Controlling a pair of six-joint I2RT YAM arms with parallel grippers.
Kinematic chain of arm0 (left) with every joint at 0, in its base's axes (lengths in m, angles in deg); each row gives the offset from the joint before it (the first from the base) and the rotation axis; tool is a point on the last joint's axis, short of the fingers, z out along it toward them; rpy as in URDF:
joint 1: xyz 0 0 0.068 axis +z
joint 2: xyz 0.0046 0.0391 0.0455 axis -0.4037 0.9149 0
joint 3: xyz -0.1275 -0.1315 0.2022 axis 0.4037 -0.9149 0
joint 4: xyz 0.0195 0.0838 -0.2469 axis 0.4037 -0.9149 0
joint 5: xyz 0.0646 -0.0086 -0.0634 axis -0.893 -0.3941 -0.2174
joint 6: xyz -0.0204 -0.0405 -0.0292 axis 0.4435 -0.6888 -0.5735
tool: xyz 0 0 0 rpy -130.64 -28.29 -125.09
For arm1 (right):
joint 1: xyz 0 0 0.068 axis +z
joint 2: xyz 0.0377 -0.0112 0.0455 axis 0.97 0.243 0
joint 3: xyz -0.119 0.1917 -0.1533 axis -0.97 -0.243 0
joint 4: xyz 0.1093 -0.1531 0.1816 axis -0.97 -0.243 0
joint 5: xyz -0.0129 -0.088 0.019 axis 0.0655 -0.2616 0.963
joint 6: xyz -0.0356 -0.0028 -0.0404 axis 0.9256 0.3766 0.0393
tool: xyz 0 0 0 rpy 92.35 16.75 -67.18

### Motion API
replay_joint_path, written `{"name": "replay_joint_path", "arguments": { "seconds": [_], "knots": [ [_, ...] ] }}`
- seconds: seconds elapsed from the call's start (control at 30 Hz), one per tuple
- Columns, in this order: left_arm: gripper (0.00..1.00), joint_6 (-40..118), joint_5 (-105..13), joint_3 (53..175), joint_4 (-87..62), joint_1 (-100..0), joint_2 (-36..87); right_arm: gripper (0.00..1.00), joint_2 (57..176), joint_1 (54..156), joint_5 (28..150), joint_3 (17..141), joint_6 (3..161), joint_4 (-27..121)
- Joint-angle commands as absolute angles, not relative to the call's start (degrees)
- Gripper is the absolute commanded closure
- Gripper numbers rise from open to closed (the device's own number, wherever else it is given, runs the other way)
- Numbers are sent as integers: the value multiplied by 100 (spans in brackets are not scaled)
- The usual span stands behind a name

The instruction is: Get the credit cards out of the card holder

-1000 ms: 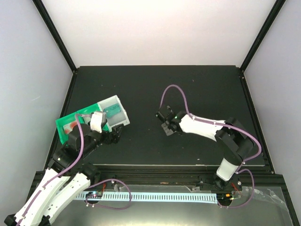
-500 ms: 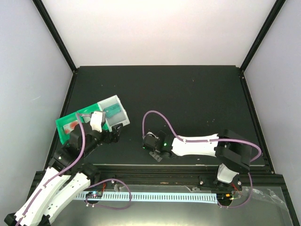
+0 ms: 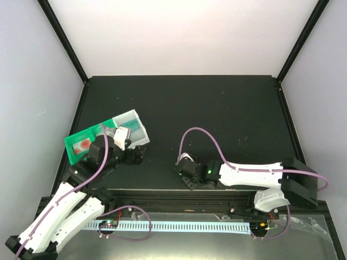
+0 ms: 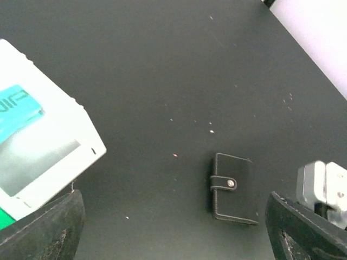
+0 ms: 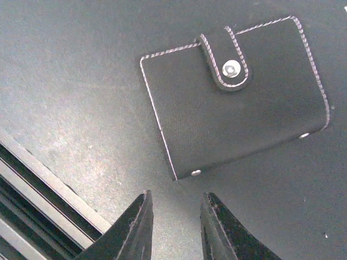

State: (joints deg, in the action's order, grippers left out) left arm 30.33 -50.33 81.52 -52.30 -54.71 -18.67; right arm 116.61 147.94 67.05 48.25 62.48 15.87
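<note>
The card holder (image 5: 233,92) is a black folded wallet with pale stitching, lying flat on the dark table with its strap snapped shut, so anything inside is hidden. My right gripper (image 5: 174,216) hovers just short of its near corner, jaws slightly open with nothing between them. From above, that right gripper (image 3: 183,173) sits low near the table's front edge. In the left wrist view the card holder (image 4: 234,188) lies ahead and to the right of my left gripper (image 4: 176,233), which stands wide open and empty. Seen from the top camera, the left gripper (image 3: 136,156) is beside the tray.
A green-and-clear compartment tray (image 3: 87,135) sits at the left, with a teal card (image 4: 16,108) in its clear part (image 4: 54,162) and a red item (image 3: 84,145) on the green part. The table's front rail (image 5: 32,184) runs close under the right gripper.
My right arm has swung from mid-table down toward the front edge and its jaws have parted slightly. The left gripper has shifted a little toward the right.
</note>
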Motion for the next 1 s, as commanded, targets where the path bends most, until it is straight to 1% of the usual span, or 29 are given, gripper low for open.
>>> {"name": "replay_joint_path", "arguments": {
  "seconds": [0.0,0.13,0.27,0.37,0.47,0.57,0.73,0.97],
  "knots": [
    [9,2919,-4418,8458,-5371,-5523,-1506,73,11260,14553,6665,4691,5473,1901],
    [16,2796,-4085,8322,-5173,-5543,-1113,67,10956,14202,6785,4477,4902,2229],
    [23,2651,-3660,8175,-4791,-5644,-605,64,10697,13861,6765,4133,4349,2622],
    [27,2506,-3559,7981,-4368,-5785,-257,63,10482,13462,7164,3700,3985,3085],
    [32,2409,-3354,7769,-3904,-5895,101,57,10209,13268,7524,3241,3618,3764],
    [37,2329,-3197,7592,-3452,-5969,405,54,10130,13221,7537,3084,3272,3978],
    [42,2193,-3021,7282,-2705,-6083,896,53,10405,13098,7987,2539,2567,5084],
    [53,2134,-2854,7092,-2176,-6264,1529,54,11162,13080,8324,2397,2178,5962]
  ]
}}
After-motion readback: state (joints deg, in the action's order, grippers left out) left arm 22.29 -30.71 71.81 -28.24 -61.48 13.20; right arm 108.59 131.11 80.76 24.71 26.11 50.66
